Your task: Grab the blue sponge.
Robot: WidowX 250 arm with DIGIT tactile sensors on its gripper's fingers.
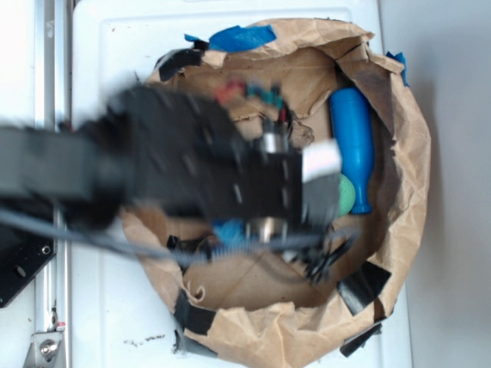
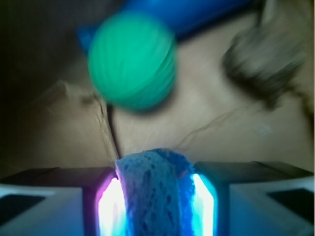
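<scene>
A white desk (image 1: 115,307) carries a crumpled brown paper nest (image 1: 399,230), patched with black tape and blue tape strips (image 1: 242,37) at its far rim. Small dark specks lie near its left edge.

The sponge (image 2: 155,191) is light blue with tiny dark holes. The ball (image 2: 133,61) is green. The bottle (image 1: 353,142) is shiny blue. The paper (image 1: 399,230) is brown. The counter (image 1: 115,46) is white.

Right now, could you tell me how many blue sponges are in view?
1: the blue sponge is squeezed between the jaws of the gripper, near the green ball. The arm could hide others.
</scene>
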